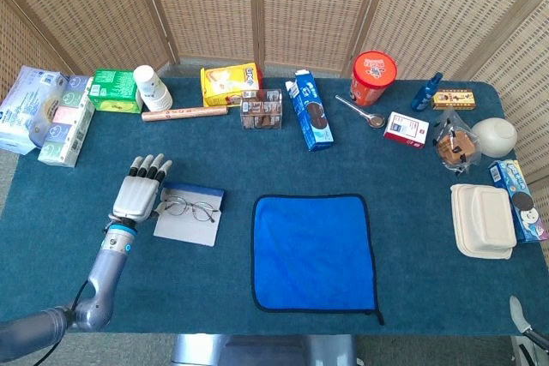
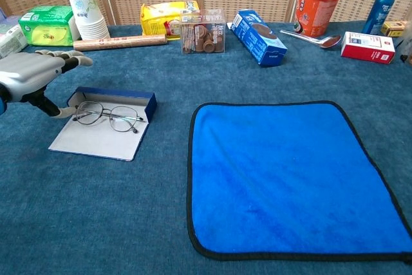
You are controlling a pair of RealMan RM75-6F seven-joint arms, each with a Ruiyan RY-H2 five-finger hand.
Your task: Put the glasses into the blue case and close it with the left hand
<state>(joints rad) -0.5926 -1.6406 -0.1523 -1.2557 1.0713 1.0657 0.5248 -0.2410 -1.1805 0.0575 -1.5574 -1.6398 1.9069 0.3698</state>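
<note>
The blue case [image 2: 116, 95] lies open left of the cloth, its grey lid [image 2: 96, 141] flat on the table toward me. The wire-rimmed glasses [image 2: 107, 116] lie folded across the tray and lid, also seen as glasses [image 1: 187, 207] in the head view. My left hand [image 1: 137, 195] hovers palm down at the case's left end, fingers stretched out and holding nothing. In the chest view the left hand [image 2: 29, 74] has its thumb down at the case's left corner, next to the glasses' rim. Only a grey sliver [image 1: 520, 309] at the bottom right may belong to my right hand.
A blue cloth [image 1: 313, 250] lies spread at the table's middle. Boxes, a paper cup stack [image 1: 151, 87], a red tub [image 1: 373, 77] and a spray bottle [image 1: 426, 92] line the far edge. White containers [image 1: 482, 219] sit at the right edge, tissue packs [image 1: 51, 117] at the far left.
</note>
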